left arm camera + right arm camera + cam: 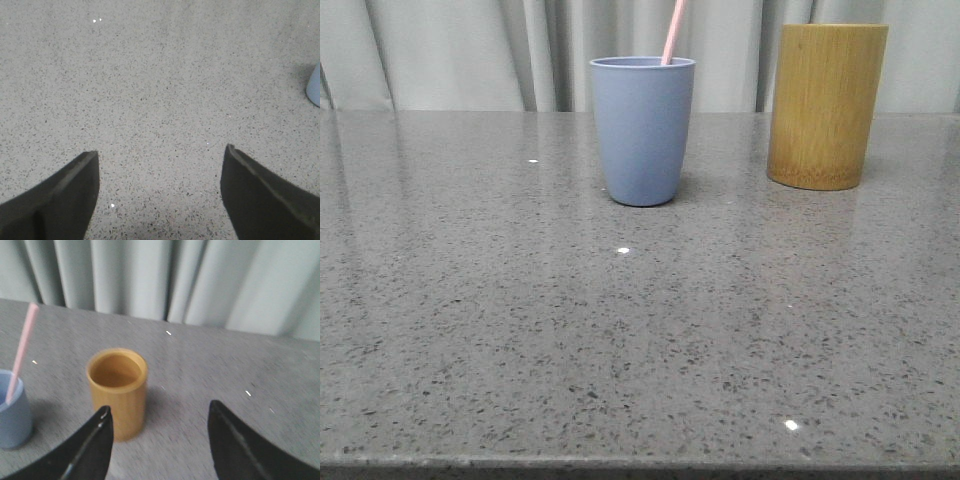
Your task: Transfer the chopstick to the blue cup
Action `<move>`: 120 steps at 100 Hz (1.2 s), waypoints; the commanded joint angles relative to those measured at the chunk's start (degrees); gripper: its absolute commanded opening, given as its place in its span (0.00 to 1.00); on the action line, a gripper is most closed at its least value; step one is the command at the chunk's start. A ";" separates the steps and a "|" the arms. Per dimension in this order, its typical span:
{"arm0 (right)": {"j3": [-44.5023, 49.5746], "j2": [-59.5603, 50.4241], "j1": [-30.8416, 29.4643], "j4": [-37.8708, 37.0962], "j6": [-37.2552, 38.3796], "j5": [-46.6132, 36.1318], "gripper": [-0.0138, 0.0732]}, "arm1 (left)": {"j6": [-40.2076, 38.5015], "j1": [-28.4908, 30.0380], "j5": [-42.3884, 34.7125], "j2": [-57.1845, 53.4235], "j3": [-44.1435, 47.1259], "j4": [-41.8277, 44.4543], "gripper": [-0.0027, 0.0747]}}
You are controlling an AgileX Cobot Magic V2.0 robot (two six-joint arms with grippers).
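A pale pink chopstick (673, 32) stands inside the blue cup (642, 130) at the table's back middle, leaning right, its upper end out of frame. In the right wrist view the chopstick (22, 347) leans in the cup (12, 412), beside the bamboo holder (119, 392), which looks empty. My right gripper (159, 412) is open and empty, above the table near the holder. My left gripper (160, 152) is open and empty over bare table, with the cup's edge (314, 89) off to one side. Neither gripper shows in the front view.
The tan bamboo holder (825, 105) stands at the back right, to the right of the blue cup. A grey speckled stone table (620, 330) stretches to the front edge. Pale curtains (470, 50) hang behind the table.
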 commanded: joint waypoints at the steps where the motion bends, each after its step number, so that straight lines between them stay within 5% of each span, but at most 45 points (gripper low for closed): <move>1: 2.92 -6.17 -1.60 -1.77 -0.43 -2.62 0.66 | -0.17 0.16 -3.54 -1.10 -1.44 -0.41 0.67; 60: 19.96 -27.16 -2.10 -1.67 0.27 2.15 0.64 | -0.17 0.16 -3.79 -10.80 3.78 -0.20 0.66; 72: 19.96 -27.16 -2.10 -1.67 0.27 1.92 0.48 | -0.17 0.16 -3.88 -10.82 3.78 -0.20 0.53; 90: 19.96 -27.16 -2.10 -1.67 0.27 1.92 0.11 | -0.17 0.16 -3.88 -10.82 3.78 -0.20 0.14; 96: 19.96 -27.16 -2.10 -1.67 0.27 1.87 0.09 | -0.17 0.16 -4.03 -10.82 3.78 -0.20 0.01; 120: 19.96 -27.16 -2.10 -1.67 0.27 2.16 0.08 | -0.17 0.16 -4.22 -10.82 3.78 -0.20 0.01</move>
